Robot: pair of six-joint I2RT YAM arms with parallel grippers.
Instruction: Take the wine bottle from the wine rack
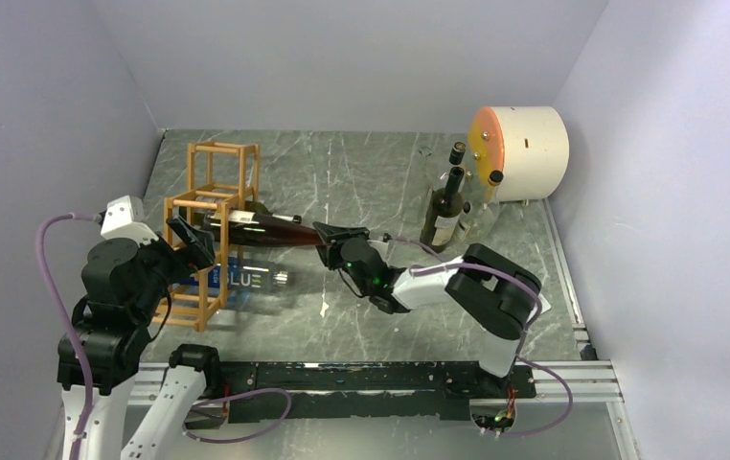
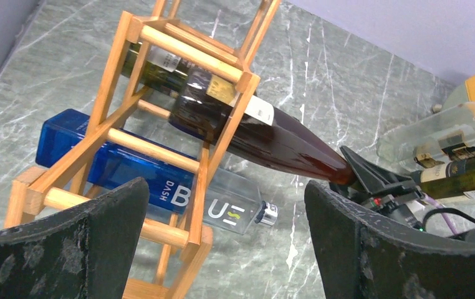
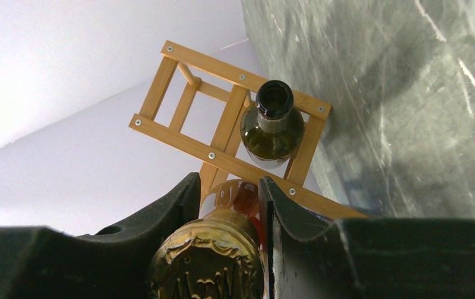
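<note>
The wine rack [image 1: 210,251] of light wooden bars stands at the left. A dark red wine bottle [image 1: 270,228] lies in an upper cell with its neck sticking out to the right. My right gripper [image 1: 328,234] is shut on that neck. In the right wrist view the gripper [image 3: 229,199] clamps the neck behind the gold-capped top [image 3: 213,261], with the rack [image 3: 222,156] behind. My left gripper [image 1: 192,244] is open and empty beside the rack's near left side. In the left wrist view [image 2: 225,243] it faces the rack [image 2: 160,143] and the bottle [image 2: 272,140].
A blue and clear "BLUE" bottle [image 1: 246,280] lies in a bottom cell of the rack. A green bottle [image 3: 272,124] lies in another bottom cell. Several upright bottles [image 1: 445,206] and a cream cylinder [image 1: 524,149] stand at the back right. Grey walls enclose the table.
</note>
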